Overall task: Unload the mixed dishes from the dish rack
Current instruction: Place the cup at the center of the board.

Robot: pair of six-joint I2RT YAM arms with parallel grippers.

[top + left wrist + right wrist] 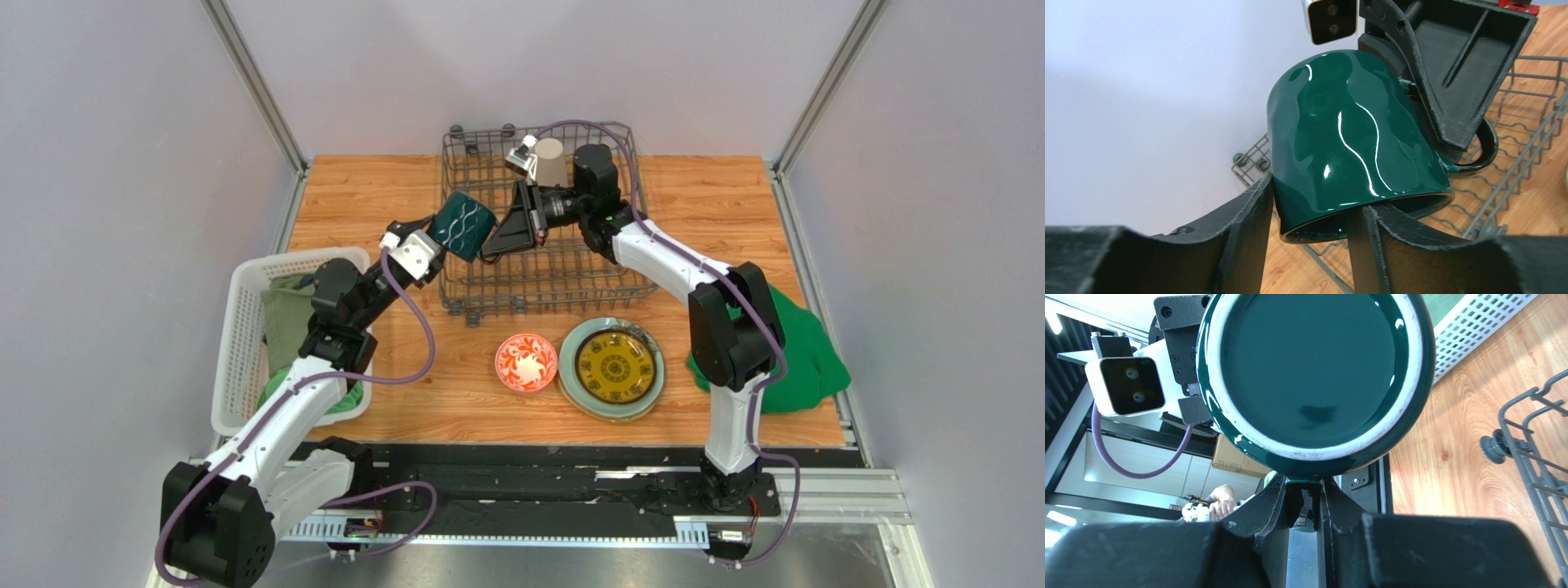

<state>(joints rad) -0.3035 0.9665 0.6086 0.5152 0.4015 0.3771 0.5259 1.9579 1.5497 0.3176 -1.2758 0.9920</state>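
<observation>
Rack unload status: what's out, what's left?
Done: red-and-white bowl, and a yellow plate stacked on a pale green plate, sit on the table. In hand: dark teal mug, right gripper pinching its handle, left gripper straddling its rim. Left: beige tumbler in the dish rack.

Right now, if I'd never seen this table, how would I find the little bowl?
Start at the dark wire rack at the back of the wooden table. On the bare wood just in front of it lie two round dishes side by side. The bowl is the smaller, left one, red and white, beside the wider yellow plate.
</observation>
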